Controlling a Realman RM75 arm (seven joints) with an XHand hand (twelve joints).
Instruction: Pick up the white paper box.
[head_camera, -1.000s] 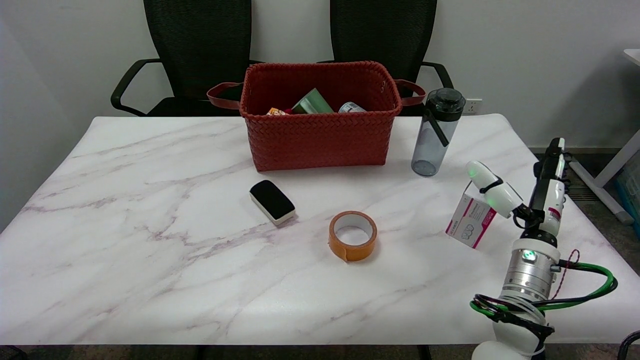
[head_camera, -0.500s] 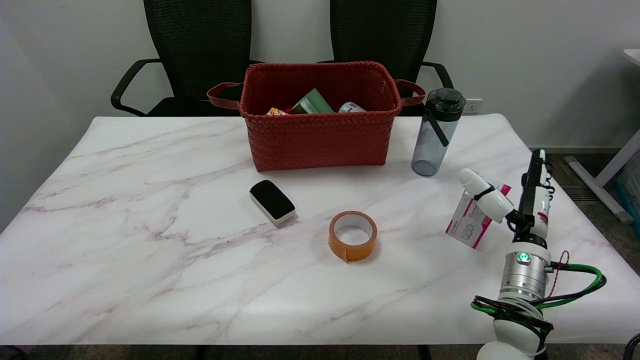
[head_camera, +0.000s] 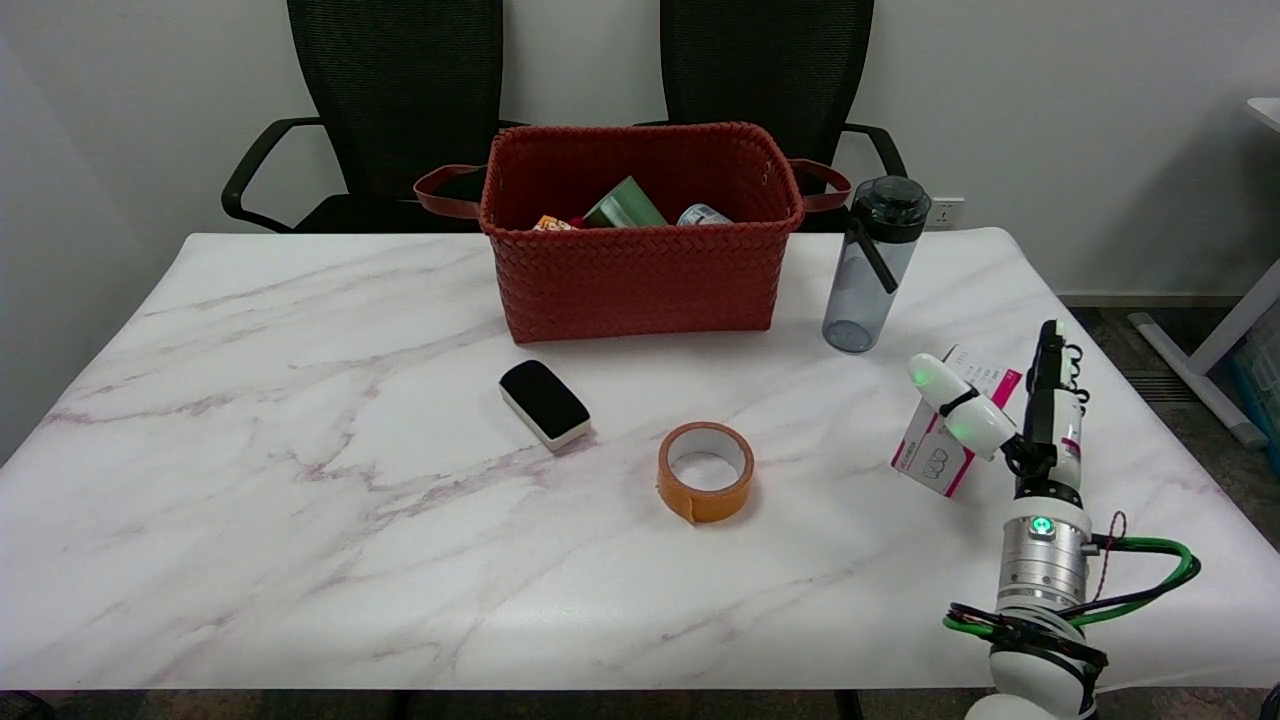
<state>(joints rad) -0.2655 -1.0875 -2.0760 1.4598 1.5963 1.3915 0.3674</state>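
Note:
The white paper box (head_camera: 928, 452), edged in pink, stands tilted on the marble table (head_camera: 300, 420) at the right side, below the water bottle. My right hand (head_camera: 1024, 446) reaches up from the lower right and straddles the box. Its white thumb lies across the box's front face. The dark fingers (head_camera: 1048, 385) stand upright just right of the box's top corner, with a small gap showing between them and the box. The box rests on the table and part of it is hidden behind the thumb.
A grey water bottle (head_camera: 868, 265) stands just behind the box. A red woven basket (head_camera: 640, 270) with several items sits at the back centre. An orange tape roll (head_camera: 705, 470) and a black eraser (head_camera: 544, 402) lie mid-table. The table's right edge is close to the hand.
My right hand has moved left and closer in around the box, the fingers coming nearer its right side and the thumb sliding over its front. The box has stayed in place.

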